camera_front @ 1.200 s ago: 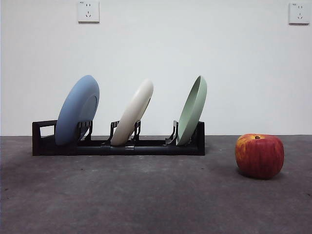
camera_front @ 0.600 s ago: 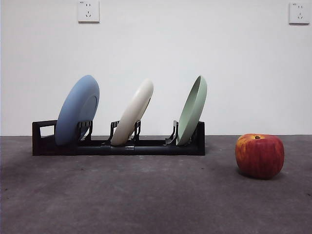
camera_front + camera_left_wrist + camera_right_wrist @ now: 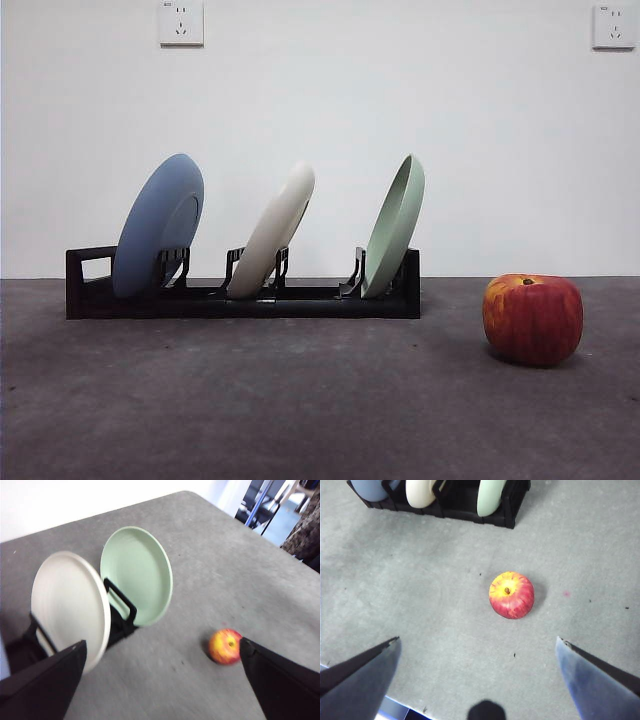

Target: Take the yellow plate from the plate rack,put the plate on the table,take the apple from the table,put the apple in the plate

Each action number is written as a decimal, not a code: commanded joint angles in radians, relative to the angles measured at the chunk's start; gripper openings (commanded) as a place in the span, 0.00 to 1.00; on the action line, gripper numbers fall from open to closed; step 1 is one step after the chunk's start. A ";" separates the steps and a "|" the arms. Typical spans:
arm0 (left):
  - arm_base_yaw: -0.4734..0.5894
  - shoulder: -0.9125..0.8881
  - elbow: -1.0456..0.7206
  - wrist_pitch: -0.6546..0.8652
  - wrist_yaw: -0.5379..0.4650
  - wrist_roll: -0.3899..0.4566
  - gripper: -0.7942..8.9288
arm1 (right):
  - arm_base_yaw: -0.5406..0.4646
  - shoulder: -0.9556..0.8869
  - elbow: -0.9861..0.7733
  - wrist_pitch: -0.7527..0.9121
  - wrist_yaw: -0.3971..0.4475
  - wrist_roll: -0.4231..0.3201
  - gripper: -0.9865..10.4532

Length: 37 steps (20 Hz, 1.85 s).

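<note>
The yellow plate (image 3: 273,233) leans in the middle slot of the rack (image 3: 240,297), between a blue plate (image 3: 158,226) and a green plate (image 3: 394,226). Across the front views of the past second nothing in the scene has moved: plates, rack and apple (image 3: 533,319) keep their places, and no arm enters that view. By this evidence the task stands at its start, with the plate not yet lifted and the apple untouched on the table (image 3: 300,400), well apart from the rack's green-plate end.

The front view shows the plates edge-on and neither arm. The left wrist view shows the yellow plate's face close by, with the green plate and the apple farther off; its slight blur suggests that this arm is in motion, probably toward the plate. The left end effector (image 3: 162,680) has its jaws wide apart and holds nothing. The right wrist view looks down on the apple, with the rack beyond; the right end effector (image 3: 477,680) is likewise spread wide and empty, high above the table. The blue plate appears only partly there.
</note>
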<state>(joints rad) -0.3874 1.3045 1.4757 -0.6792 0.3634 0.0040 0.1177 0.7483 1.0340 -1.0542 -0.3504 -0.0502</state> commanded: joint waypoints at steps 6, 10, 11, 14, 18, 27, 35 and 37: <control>-0.050 0.497 0.377 0.008 -0.080 0.060 0.67 | 0.000 0.020 0.005 0.003 -0.005 -0.006 0.66; -0.048 0.647 0.417 0.045 -0.109 0.060 0.67 | 0.000 0.029 0.005 0.006 -0.005 -0.006 0.66; -0.048 0.671 0.417 0.045 -0.137 0.061 0.66 | 0.000 0.035 0.005 0.007 -0.005 -0.006 0.66; -0.048 0.732 0.417 0.053 -0.156 0.061 0.66 | 0.000 0.043 0.005 0.007 -0.002 -0.006 0.66; -0.048 0.774 0.417 0.060 -0.178 0.059 0.66 | 0.000 0.055 0.005 0.006 -0.001 -0.006 0.66; -0.045 0.774 0.417 0.064 -0.132 0.056 0.30 | 0.000 0.086 0.005 0.010 -0.001 -0.007 0.66; -0.040 0.772 0.417 0.037 -0.095 0.048 0.16 | 0.000 0.087 0.005 0.010 -0.001 -0.007 0.66; -0.040 0.770 0.418 0.027 -0.094 0.048 0.16 | 0.000 0.087 0.005 0.010 -0.001 -0.007 0.66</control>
<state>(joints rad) -0.4294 2.0701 1.8923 -0.6498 0.2649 0.0521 0.1177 0.8345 1.0340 -1.0531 -0.3489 -0.0505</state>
